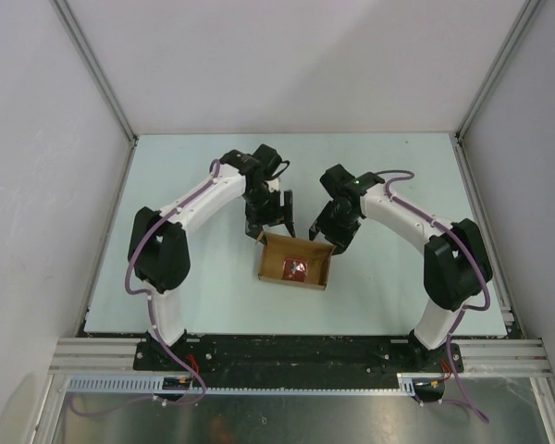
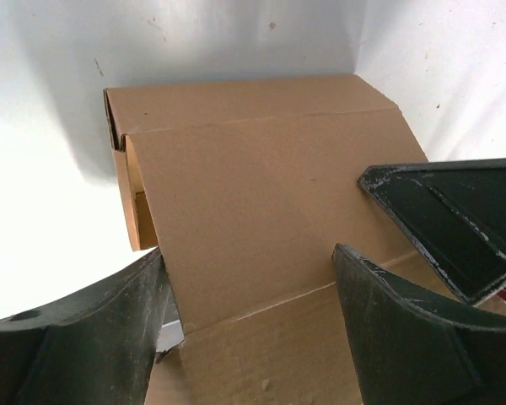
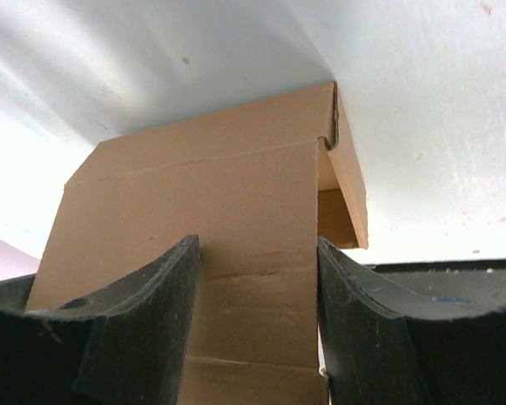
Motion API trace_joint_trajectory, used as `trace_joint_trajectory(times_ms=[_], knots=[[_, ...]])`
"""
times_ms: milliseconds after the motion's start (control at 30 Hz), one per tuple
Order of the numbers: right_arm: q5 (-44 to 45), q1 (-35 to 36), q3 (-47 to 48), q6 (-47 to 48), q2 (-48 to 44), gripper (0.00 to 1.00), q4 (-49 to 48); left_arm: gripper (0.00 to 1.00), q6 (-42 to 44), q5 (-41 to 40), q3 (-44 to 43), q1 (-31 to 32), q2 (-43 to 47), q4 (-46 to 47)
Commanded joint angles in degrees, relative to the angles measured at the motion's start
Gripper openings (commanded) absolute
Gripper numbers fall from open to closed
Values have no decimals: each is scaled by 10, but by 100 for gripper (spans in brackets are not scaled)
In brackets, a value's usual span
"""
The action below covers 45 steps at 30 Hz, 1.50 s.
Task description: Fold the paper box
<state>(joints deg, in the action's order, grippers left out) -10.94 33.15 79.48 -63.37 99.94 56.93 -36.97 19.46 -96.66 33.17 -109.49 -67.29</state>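
as l pincer [image 2: 246,251] and r pincer [image 3: 257,240] stand apart, both over paper box [image 1: 276,259] flap, contact w/ cardboard unclear

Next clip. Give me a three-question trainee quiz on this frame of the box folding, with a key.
1. True or false: the small red square packet lies inside the open brown cardboard paper box.
2. At which side of the box do the left jaws and right jaws stand? A) near side B) far side C) one at each.
3. Fill in: in both wrist views, a flap of ____ shows between the jaws.
Key: 1 true; 2 B; 3 cardboard.
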Motion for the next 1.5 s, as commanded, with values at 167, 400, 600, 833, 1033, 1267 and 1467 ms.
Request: trace_joint_trajectory(times_ms=[167,400,600,833,1033,1267,1467], knots=[[93,17,-1,104,-37,57,-66,79,36,-51,-35,0,18,8],[131,43,-1,123,-41,56,-64,79,35,-99,59,1,59,14],[147,55,-1,129,-35,50,-47,78,14,-97,106,1,87,38],[160,58,-13,131,-32,44,-24,76,10,-94,139,3,102,53],[145,62,-35,139,-31,45,-36,76,13,-101,174,4,112,56],[116,65,-52,152,-24,49,-65,75,9,-115,204,5,119,61],[116,65,-53,157,-14,49,-67,74,10,-122,206,4,105,68]])
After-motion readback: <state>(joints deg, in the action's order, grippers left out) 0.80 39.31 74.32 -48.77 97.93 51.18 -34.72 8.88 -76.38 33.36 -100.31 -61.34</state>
